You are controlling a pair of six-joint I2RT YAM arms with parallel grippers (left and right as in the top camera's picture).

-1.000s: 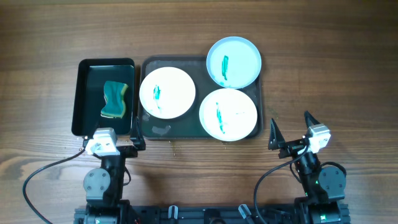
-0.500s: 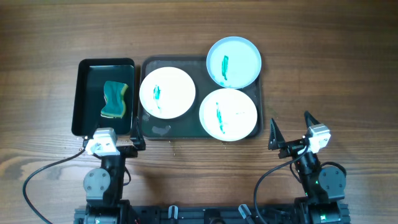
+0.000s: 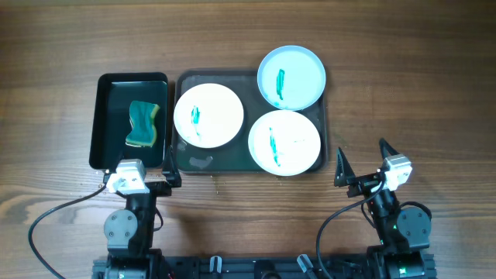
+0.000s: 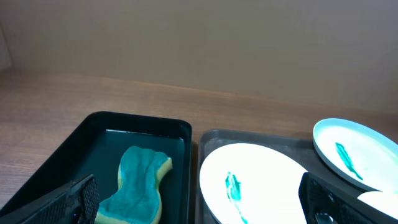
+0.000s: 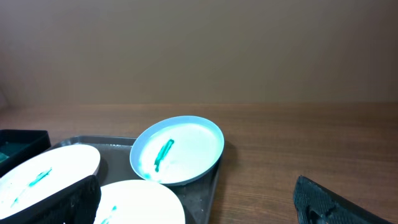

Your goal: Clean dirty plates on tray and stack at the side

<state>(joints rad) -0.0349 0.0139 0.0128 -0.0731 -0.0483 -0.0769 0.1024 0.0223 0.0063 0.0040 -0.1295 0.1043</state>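
1. Jaw state, left: the left gripper (image 3: 138, 164) stands at full spread and holds nothing. In the left wrist view its two fingers (image 4: 69, 200) sit at the far left and far right of the frame, with open space between them.
2. Jaw state, right: the right gripper (image 3: 360, 158) is likewise spread wide and empty.
3. Work items: three plates lie on the tray (image 3: 194, 161). The left white plate (image 3: 208, 115) and the right white plate (image 3: 284, 142) rest inside it. The pale blue plate (image 3: 291, 77) sits at the far right corner and overlaps the rim. Each carries teal streaks.
4. Tool: the sponge (image 3: 142, 124) lies in the black tray (image 3: 108, 85), which stands just beside the tray on its left.
5. Step in hand: judged from this layout, no plate is cleaned and none is stacked at the side. The task is at its start.
6. Next move: the left arm is the nearer one to the sponge. It needs to reach forward and down into the black tray and close across the sponge's narrow width. The right arm can then steady or lift a plate.
7. Arm pose: both arms are folded back at the near edge of the table (image 3: 403, 77), fingers pointing toward the trays. The left gripper sits at the near end of the black tray. The right gripper is over bare wood near the tray's near right corner.
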